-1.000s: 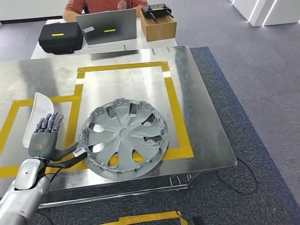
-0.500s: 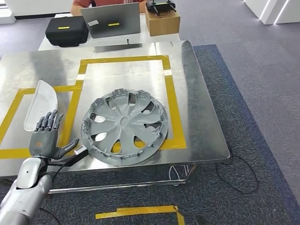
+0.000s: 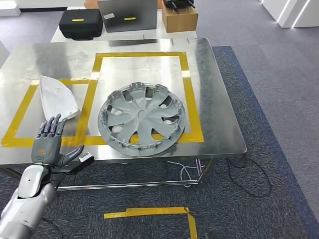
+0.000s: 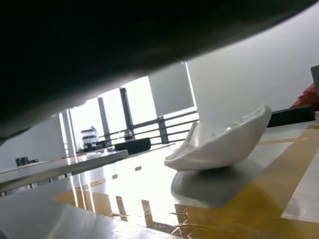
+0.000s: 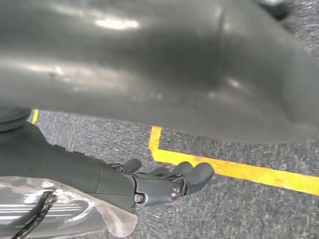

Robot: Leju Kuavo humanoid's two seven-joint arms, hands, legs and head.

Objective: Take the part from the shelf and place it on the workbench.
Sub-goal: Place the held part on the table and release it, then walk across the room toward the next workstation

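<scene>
A grey hubcap [image 3: 141, 120] is seen lying flat on the steel workbench [image 3: 218, 99], inside a yellow taped square [image 3: 192, 94]. A white curved part [image 3: 58, 98] rests beside it. The left hand [image 3: 48, 145] is raised at the bench's near edge, fingers spread, holding nothing. The right hand [image 5: 165, 181] hangs over carpet, fingers extended, empty.

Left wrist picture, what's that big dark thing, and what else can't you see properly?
- Left wrist view: a dark blur covers the top; too close to identify.
- White part: its far side is hidden.
- Head view: laptop cut off by the top edge.
- Right hand: fingers curl, whether it holds anything is unclear.
</scene>
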